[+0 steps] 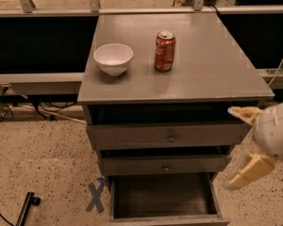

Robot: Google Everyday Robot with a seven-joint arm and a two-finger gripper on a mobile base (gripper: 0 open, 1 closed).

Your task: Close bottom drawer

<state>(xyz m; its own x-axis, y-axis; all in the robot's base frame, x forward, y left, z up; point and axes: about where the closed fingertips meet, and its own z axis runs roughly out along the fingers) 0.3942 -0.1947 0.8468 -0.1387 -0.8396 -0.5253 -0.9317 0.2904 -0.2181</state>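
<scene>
Above speckled floor (47,164), bottom drawer (162,197) gapes dark; gripper (230,148) spread beside.

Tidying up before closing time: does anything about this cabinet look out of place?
Yes: the bottom drawer is pulled wide open, its dark inside exposed. The gripper, open, hovers beside it on the picture's right, touching nothing.

gripper (230,148) — right edge, body cut off | bottom drawer (164,197) — front cropped by lower edge
</scene>
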